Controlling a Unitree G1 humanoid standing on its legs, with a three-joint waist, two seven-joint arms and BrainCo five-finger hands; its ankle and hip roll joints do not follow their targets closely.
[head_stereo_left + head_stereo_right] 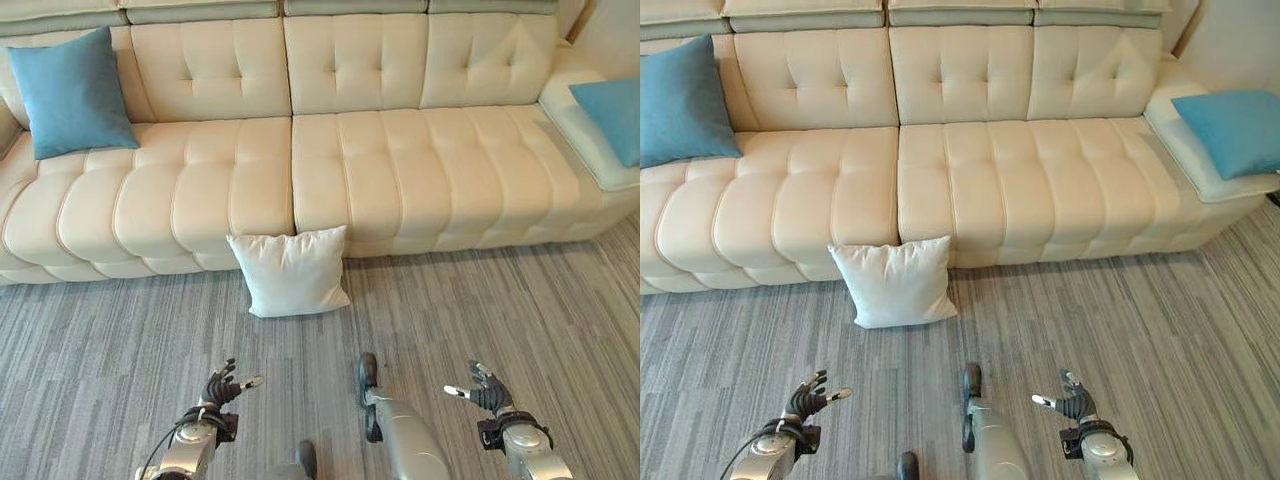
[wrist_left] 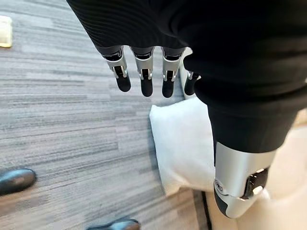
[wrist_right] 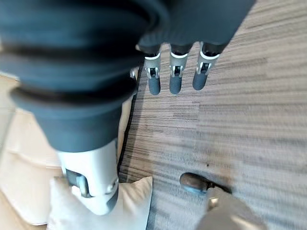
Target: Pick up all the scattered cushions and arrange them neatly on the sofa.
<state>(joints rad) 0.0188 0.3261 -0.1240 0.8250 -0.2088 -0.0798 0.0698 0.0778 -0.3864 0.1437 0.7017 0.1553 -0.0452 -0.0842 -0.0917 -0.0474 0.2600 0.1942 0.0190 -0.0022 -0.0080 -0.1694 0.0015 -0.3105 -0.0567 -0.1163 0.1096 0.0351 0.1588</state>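
Note:
A white cushion leans upright against the front of the cream sofa, standing on the grey floor; it also appears as the white cushion and the white cushion in the wrist views. One blue cushion rests against the sofa's back at the left end. Another blue cushion lies on the right-hand section. My left hand and right hand hover high over the floor, well in front of the white cushion. Both are open with relaxed fingers and hold nothing.
Grey striped carpet covers the floor in front of the sofa. The sofa's seat between the two blue cushions is bare. A wall meets the sofa at the far right.

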